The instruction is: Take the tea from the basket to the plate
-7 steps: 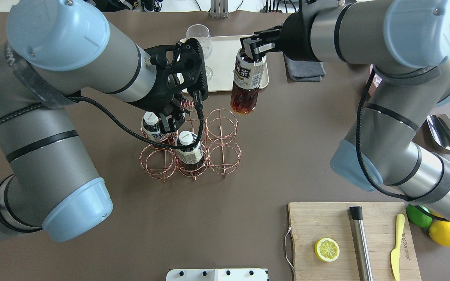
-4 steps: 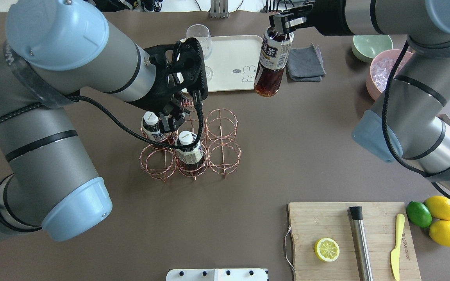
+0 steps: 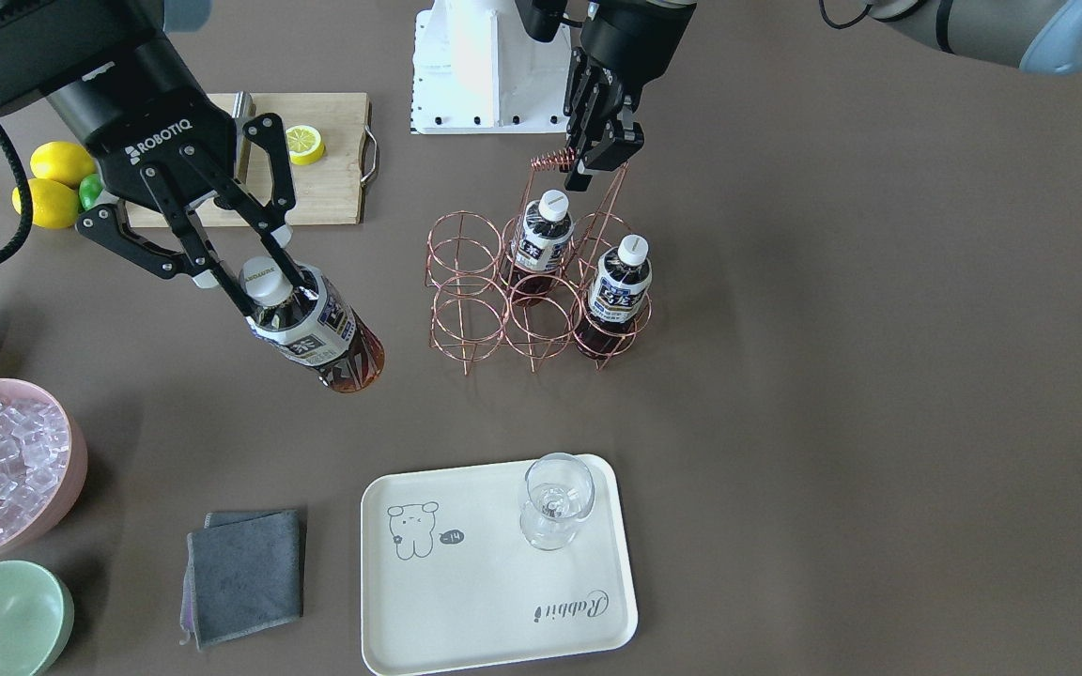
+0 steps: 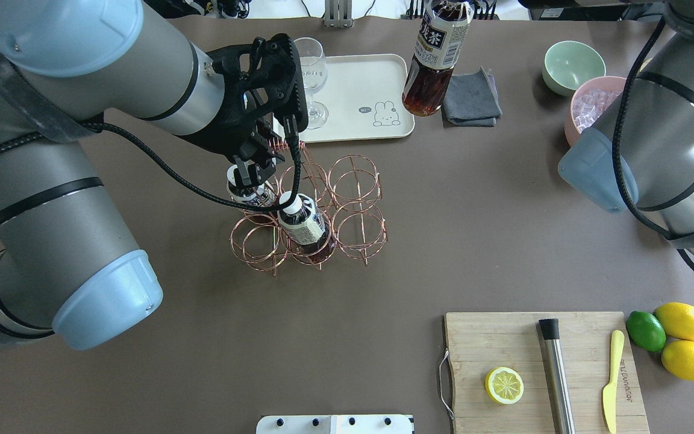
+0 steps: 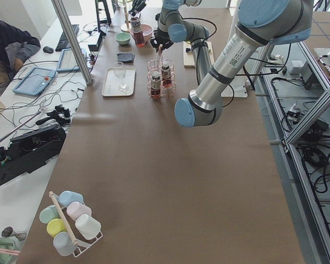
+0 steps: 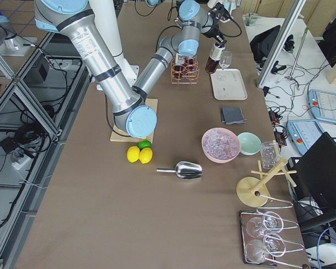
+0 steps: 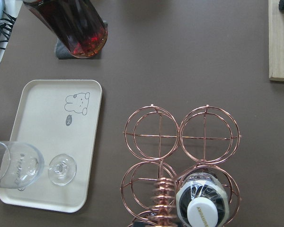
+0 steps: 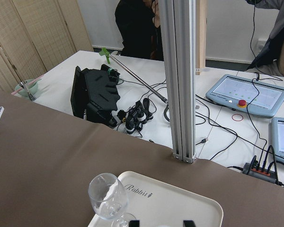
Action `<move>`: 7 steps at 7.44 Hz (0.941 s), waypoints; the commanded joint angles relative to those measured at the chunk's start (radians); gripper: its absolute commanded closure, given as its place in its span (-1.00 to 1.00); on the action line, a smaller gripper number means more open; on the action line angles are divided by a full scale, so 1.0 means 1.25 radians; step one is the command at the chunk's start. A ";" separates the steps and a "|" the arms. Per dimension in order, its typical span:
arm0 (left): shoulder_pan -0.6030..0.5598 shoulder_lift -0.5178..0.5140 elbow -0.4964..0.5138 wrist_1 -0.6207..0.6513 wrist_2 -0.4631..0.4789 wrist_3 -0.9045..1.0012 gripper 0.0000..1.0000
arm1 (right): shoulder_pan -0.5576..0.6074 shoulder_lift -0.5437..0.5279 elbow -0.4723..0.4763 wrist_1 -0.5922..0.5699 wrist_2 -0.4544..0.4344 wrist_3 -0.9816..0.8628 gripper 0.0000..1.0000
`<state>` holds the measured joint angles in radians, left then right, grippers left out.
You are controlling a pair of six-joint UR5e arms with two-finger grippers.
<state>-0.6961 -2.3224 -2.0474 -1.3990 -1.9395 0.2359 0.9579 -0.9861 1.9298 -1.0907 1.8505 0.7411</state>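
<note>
Right gripper (image 3: 264, 277) has lifted one tea (image 3: 320, 330) clear of the basket (image 3: 466, 282), jaws clamped on its neck; it hangs midair, off the plate (image 3: 466, 601) side. Left gripper (image 3: 597, 160) pinches the basket handle. Set-down left; other bottles (image 3: 541, 239) racked.

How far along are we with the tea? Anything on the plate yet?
Done: one tea bottle is out of the basket. In hand: the right gripper holds it by the neck, in the air, short of the plate; the left gripper holds the basket's handle. Left: set it down beside the glass; two bottles are racked.
</note>
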 commanded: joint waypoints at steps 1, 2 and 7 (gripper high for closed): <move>-0.045 0.000 0.000 0.000 -0.050 0.004 1.00 | 0.012 0.052 -0.038 -0.002 0.007 0.032 1.00; -0.078 0.002 0.000 0.000 -0.084 0.016 1.00 | 0.012 0.091 -0.083 0.000 0.006 0.032 1.00; -0.330 0.125 0.001 0.004 -0.279 0.050 1.00 | -0.011 0.211 -0.413 0.250 -0.145 0.031 1.00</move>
<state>-1.0080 -2.2280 -2.0464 -1.3961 -2.2384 0.2806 0.9653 -0.7407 1.5269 -0.8865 1.7346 0.7807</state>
